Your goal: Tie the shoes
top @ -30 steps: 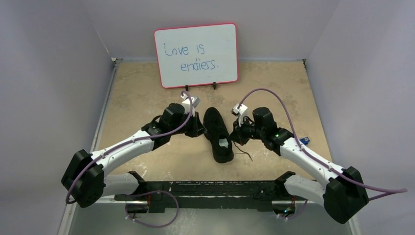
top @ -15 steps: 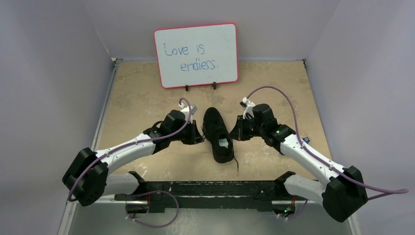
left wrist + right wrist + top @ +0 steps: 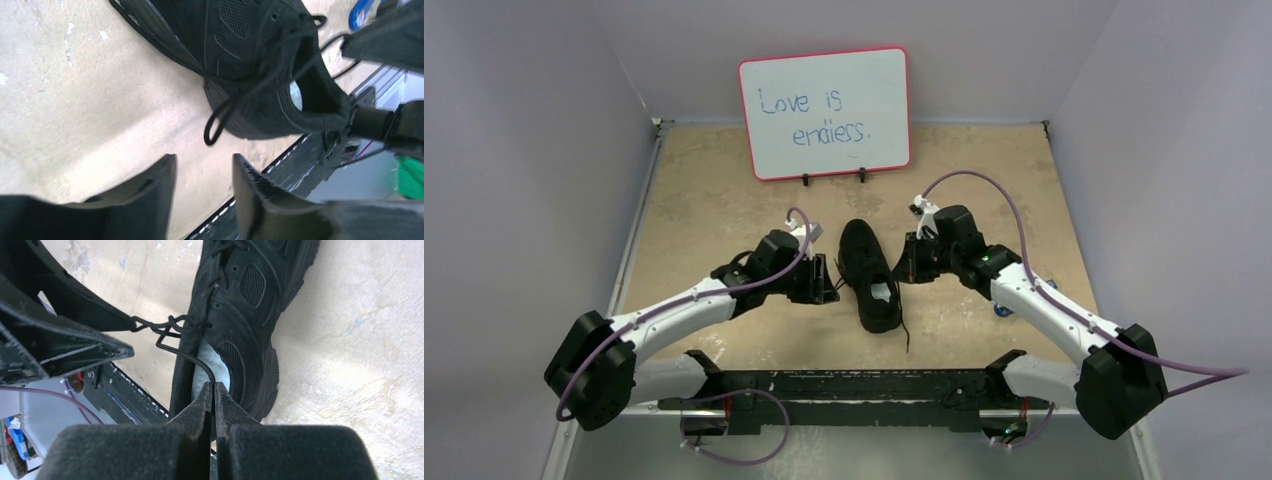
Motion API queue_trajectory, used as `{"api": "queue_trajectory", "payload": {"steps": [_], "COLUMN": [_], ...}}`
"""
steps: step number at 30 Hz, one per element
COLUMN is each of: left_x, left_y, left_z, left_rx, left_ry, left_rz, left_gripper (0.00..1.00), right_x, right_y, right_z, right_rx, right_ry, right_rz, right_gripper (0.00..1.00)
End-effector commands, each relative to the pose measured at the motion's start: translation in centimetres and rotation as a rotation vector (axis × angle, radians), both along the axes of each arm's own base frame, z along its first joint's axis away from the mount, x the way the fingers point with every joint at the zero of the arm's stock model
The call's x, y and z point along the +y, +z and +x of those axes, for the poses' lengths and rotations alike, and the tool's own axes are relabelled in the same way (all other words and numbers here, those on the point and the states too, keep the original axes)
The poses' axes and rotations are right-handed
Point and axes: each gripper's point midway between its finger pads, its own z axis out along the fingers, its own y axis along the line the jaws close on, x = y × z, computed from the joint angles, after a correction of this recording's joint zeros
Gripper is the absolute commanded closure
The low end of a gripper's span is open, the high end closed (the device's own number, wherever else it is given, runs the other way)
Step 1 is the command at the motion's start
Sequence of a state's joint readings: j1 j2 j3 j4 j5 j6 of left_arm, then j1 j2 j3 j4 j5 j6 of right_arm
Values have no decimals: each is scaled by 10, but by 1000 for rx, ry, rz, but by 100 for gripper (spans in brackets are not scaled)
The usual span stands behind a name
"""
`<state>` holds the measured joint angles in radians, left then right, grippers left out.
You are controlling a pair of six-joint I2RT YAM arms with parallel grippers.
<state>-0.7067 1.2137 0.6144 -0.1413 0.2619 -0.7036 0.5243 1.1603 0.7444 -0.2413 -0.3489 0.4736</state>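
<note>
The black shoe [image 3: 869, 275] lies mid-table, toe away from me, its pale grey inner sole showing. My left gripper [image 3: 832, 282] sits just left of it, open and empty. In the left wrist view the left gripper [image 3: 204, 162] faces a lace loop [image 3: 215, 131] that hangs off the shoe's side [image 3: 240, 50], apart from the fingers. My right gripper [image 3: 902, 268] is at the shoe's right side. In the right wrist view the right gripper [image 3: 214, 386] is shut on a black lace [image 3: 192, 357] that runs up to a twisted crossing [image 3: 170, 325] over the shoe [image 3: 245, 310].
A whiteboard [image 3: 824, 112] stands at the back. A small blue gadget [image 3: 1004, 308] lies on the table under my right arm. One lace end [image 3: 907, 335] trails near the heel. A black rail [image 3: 854, 385] runs along the near edge. Walls close in on both sides.
My left gripper has drawn back down and left from the shoe. My right gripper has stayed at the shoe's side. The loose lace at the right swung in towards the heel.
</note>
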Motion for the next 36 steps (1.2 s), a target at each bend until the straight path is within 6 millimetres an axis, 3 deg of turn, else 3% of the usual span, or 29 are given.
{"api": "queue_trajectory", "payload": {"steps": [1,6,11,15,18,25,31,36], "left_x": [7,8,-33,-66,-77,-82,-81,-78], "left_y": [50,74,91,83,70,53,43,49], "left_z": [6,17,40,51,56,49,50,58], "left_rx": [-152,-233,-317,-307,-292,-227,-209,-233], "left_ry": [-60,-109,-234,-322,-343,-369,-365,-346], "left_rz": [9,59,-37,-117,-165,-233,-216,-186], "left_gripper": [49,41,38,43,50,68,65,81], "right_x": [4,5,8,12,13,12,15,20], "right_y": [20,19,17,19,21,27,27,27], "right_z": [10,8,5,6,7,9,9,10], "right_rx": [-63,-55,-40,-31,-31,-57,-41,-24], "right_ry": [23,35,42,49,52,52,49,49], "right_rz": [8,15,29,47,47,40,58,88], "right_gripper": [100,100,100,100,100,100,100,100]}}
